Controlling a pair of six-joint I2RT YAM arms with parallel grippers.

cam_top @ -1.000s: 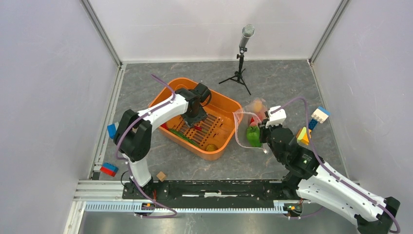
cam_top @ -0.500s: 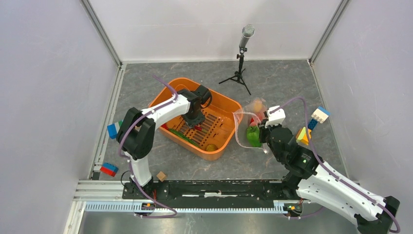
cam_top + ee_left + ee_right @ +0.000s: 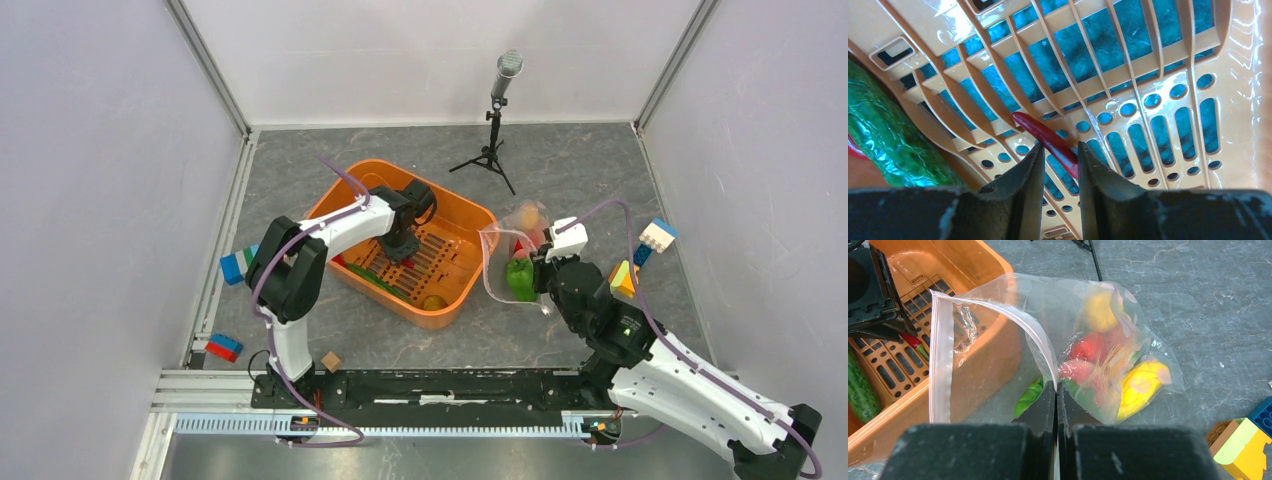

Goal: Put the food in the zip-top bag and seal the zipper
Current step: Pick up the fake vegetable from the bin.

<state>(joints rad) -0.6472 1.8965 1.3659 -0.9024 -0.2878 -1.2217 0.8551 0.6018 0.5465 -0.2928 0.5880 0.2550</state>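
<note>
My left gripper (image 3: 400, 250) reaches down into the orange basket (image 3: 478, 213). Its jaws stand narrowly open astride a thin red pepper (image 3: 1045, 140) lying on the slotted floor. The pepper touches the right finger (image 3: 1108, 180), and a gap shows beside it. A long green cucumber (image 3: 888, 145) lies to the left, and a yellow piece (image 3: 434, 302) sits in the basket's near corner. My right gripper (image 3: 1056, 385) is shut on the mouth edge of the zip-top bag (image 3: 1088, 340) and holds it open. The zipper (image 3: 938, 365) strip is parted. Yellow, red and green food shows inside the bag.
A microphone on a small tripod (image 3: 492, 140) stands behind the basket. Coloured blocks (image 3: 640, 255) lie right of the bag, with more blocks (image 3: 232, 268) by the left wall. A wooden cube (image 3: 331, 361) rests near the front rail.
My left gripper's jaws have narrowed around the red pepper and the arm has settled slightly lower in the basket. The right arm and bag have not moved.
</note>
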